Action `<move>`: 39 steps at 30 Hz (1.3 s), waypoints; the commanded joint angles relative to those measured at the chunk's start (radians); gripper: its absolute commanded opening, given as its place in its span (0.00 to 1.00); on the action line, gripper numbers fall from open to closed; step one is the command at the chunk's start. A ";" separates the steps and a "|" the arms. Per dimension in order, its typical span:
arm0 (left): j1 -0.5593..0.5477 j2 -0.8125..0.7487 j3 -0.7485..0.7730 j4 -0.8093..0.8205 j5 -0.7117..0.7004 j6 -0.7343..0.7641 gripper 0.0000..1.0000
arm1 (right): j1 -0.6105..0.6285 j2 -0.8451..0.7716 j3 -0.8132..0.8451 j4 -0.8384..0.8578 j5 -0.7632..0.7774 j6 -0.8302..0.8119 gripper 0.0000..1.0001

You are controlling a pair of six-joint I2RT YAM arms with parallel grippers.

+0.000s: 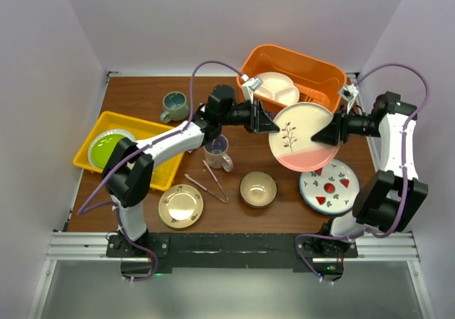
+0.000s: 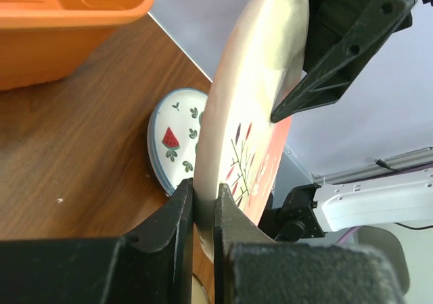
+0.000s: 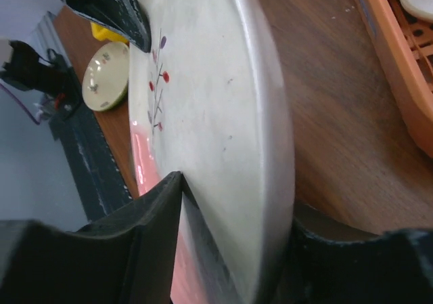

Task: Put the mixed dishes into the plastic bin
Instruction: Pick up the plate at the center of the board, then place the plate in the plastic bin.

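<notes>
Glossy round ceramic pink floral plate [image 1: 302, 136], cream with a pink band and sprig motif, held above the wooden table [image 1: 142, 95] near its far right corner, just before the smooth orange plastic bin [image 1: 313, 57]. Left gripper [image 1: 264, 120] clamps one rim and right gripper [image 1: 328, 133] is closing on the opposite rim. Watermelon-print plate [image 1: 328, 185] lies by the right edge.

Camera placement, as I read it from my station. The top external view looks steeply down from above and behind the arm bases and takes in the whole table [image 1: 142, 95] from well back. The left wrist view sits directly behind the left gripper [image 2: 204, 199], facing rightward, very close to the pink floral plate [image 2: 250, 94], which it sees edge-on. The right wrist view sits just behind the right gripper [image 3: 237, 202], facing leftward, equally close. Both wrist views share that plate and the plastic bin [image 3: 399, 80]; the top view covers both as well.
</notes>
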 commanded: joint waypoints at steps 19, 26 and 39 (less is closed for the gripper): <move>0.152 -0.191 -0.022 0.190 0.063 -0.029 0.32 | 0.151 0.129 0.244 -0.128 -0.360 0.223 0.00; 0.267 -0.236 0.001 0.073 0.017 0.068 0.62 | 0.151 0.207 0.359 -0.134 -0.400 0.250 0.00; 0.361 -0.624 -0.259 -0.153 -0.353 0.530 0.87 | 0.153 0.437 0.709 -0.135 -0.429 0.271 0.00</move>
